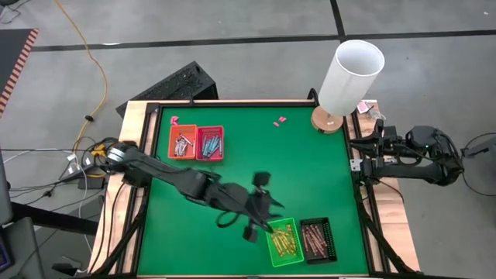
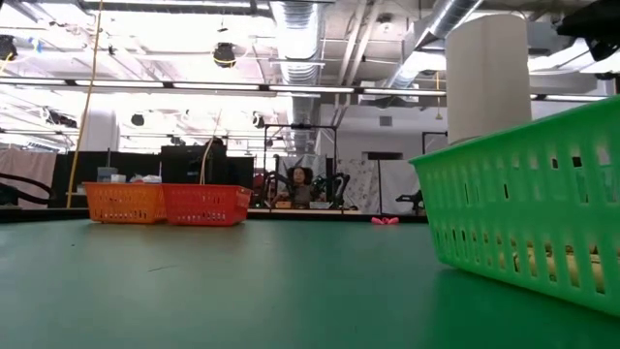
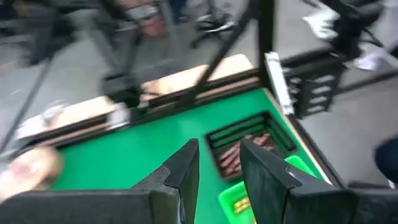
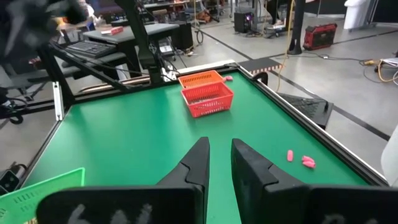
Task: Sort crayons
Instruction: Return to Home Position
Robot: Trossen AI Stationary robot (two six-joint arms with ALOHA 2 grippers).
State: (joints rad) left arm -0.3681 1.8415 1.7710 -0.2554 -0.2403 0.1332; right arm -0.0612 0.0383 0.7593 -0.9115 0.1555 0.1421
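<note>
Four small trays hold the crayons. An orange tray (image 1: 183,144) with grey ones and a red tray (image 1: 210,143) with blue ones stand at the far left. A green tray (image 1: 284,242) with yellow ones and a black tray (image 1: 318,239) with brown-red ones (image 3: 233,158) stand at the near right. My left gripper (image 1: 263,221) hovers above the table beside the green tray's left side; in its wrist view (image 3: 221,165) its fingers are open with nothing between them. My right gripper (image 4: 219,158) waits open beyond the table's right edge (image 1: 364,159).
A tall white cylinder (image 1: 349,74) on a round wooden base stands at the far right corner. Pink scraps (image 1: 280,121) lie near the far edge, and more (image 1: 174,119) beside the orange tray. The middle of the green table (image 1: 256,155) is bare.
</note>
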